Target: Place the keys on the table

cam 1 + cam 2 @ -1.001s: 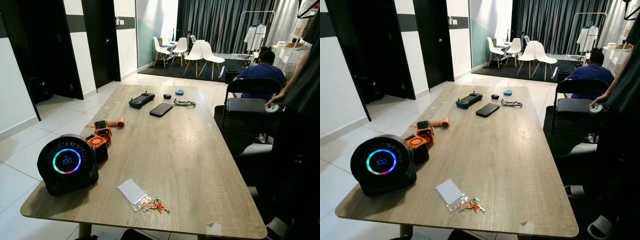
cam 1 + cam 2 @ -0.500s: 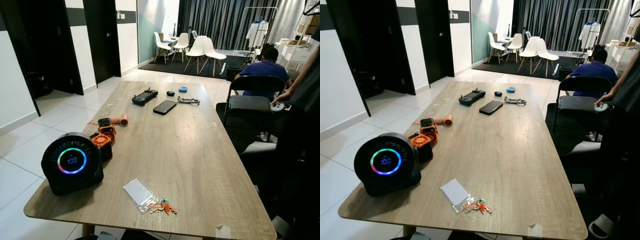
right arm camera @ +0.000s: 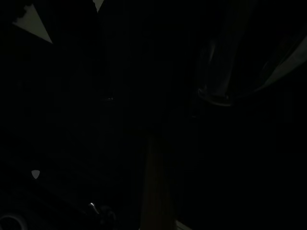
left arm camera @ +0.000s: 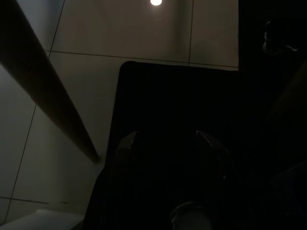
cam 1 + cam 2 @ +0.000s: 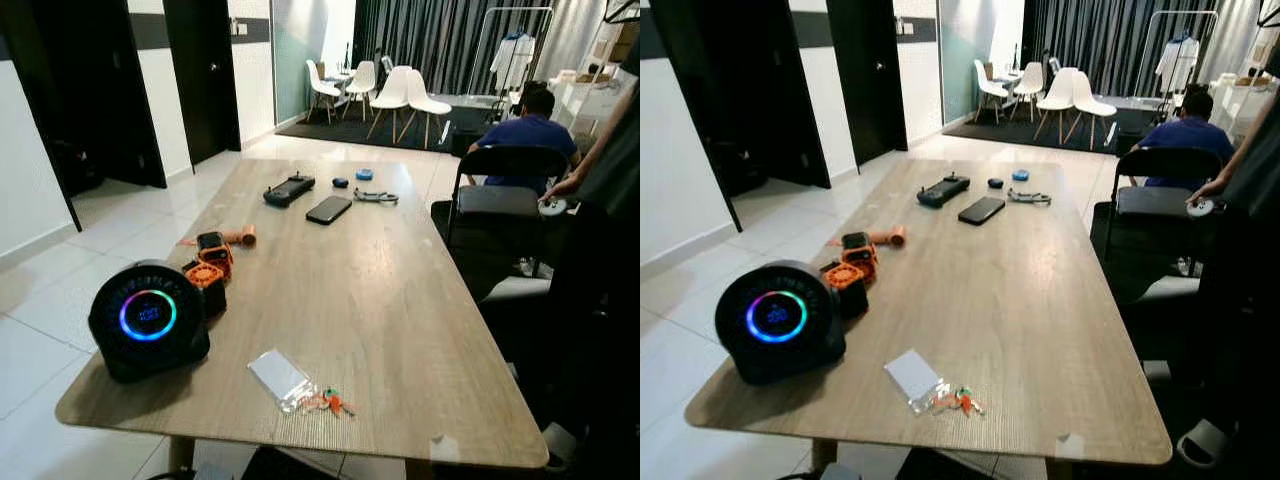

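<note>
**Keys on the table, both arms hanging in the dark**

The keys point(image 5: 326, 402), a small bunch with orange and green tags, lie flat on the wooden table point(image 5: 380, 300) close to its near edge, touching a clear card sleeve point(image 5: 279, 376) just to their left. Further left sits a round black speaker point(image 5: 148, 320) with a glowing ring, with orange gadgets point(image 5: 208, 265) right behind it. At the far end are a phone point(image 5: 329, 209) and a game controller point(image 5: 288, 189).

The left gripper point(image 4: 166, 143) hangs low, pointing down at the tiled floor, over something dark. Its two fingers point(image 4: 125, 143) are spread apart with nothing between them. The right wrist view is nearly black, so I can't tell how that gripper's fingers stand.

A person in blue point(image 5: 527, 132) sits on a chair past the table's right side.
</note>
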Tool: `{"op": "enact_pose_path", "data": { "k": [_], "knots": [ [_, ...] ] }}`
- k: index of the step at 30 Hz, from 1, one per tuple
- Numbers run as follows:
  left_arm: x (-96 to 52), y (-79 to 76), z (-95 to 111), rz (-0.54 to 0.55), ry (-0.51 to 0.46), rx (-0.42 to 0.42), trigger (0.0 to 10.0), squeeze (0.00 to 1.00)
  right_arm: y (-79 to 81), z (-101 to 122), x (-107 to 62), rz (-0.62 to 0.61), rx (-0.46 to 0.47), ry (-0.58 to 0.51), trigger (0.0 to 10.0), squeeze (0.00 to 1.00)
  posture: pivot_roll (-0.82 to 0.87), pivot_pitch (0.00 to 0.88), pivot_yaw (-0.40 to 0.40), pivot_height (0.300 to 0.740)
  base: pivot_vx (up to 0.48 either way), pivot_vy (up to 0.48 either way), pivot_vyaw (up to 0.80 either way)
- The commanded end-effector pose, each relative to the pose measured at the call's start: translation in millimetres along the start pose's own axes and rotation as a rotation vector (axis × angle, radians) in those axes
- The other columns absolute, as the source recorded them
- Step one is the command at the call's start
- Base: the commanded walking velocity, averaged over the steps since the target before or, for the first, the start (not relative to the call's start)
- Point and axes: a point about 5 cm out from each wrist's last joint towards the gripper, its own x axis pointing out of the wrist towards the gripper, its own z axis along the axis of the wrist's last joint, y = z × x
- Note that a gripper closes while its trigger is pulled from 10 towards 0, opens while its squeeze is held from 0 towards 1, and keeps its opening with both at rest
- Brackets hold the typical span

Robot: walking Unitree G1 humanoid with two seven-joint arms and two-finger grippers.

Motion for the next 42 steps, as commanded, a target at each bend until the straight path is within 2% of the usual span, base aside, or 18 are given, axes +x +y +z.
{"op": "enact_pose_path", "data": {
  "k": [1, 19, 29, 36, 42],
  "knots": [
    [-1.0, 0.2, -1, 0.002, -0.002, -0.004, 10.0, 0.0, 0.7, -5, -1.3, -0.001, 0.001, 0.016, 10.0, 0.0, 0.01, 0.028, 0.009, 0.74, -0.326, 0.0, 0.0],
    [-0.1, 0.7, 1, -0.011, -0.01, 0.017, 10.0, 0.0, 1.9, -5, -1.4, 0.0, 0.005, 0.016, 10.0, 0.0, 0.01, 0.027, 0.015, 0.74, -0.018, 0.0, 0.0],
    [1.6, 3.3, 10, -0.022, -0.049, 0.029, 10.0, 0.0, 5.1, -7, -2.3, 0.004, 0.013, 0.014, 10.0, 0.0, 0.01, 0.025, 0.019, 0.74, 0.0, 0.0, 0.0],
    [-6.9, 11.8, 5, -0.018, -0.078, 0.039, 10.0, 0.0, 0.9, -11, -4.3, 0.001, 0.012, 0.007, 10.0, 0.0, 0.01, 0.02, 0.017, 0.74, 0.0, 0.0, 0.0],
    [-14.9, 17.2, 6, -0.044, -0.145, 0.021, 10.0, 0.0, -4.8, -4, -3.8, 0.001, 0.016, -0.045, 10.0, 0.0, 0.01, 0.017, 0.014, 0.74, 0.0, 0.0, 0.0]
  ]
}}
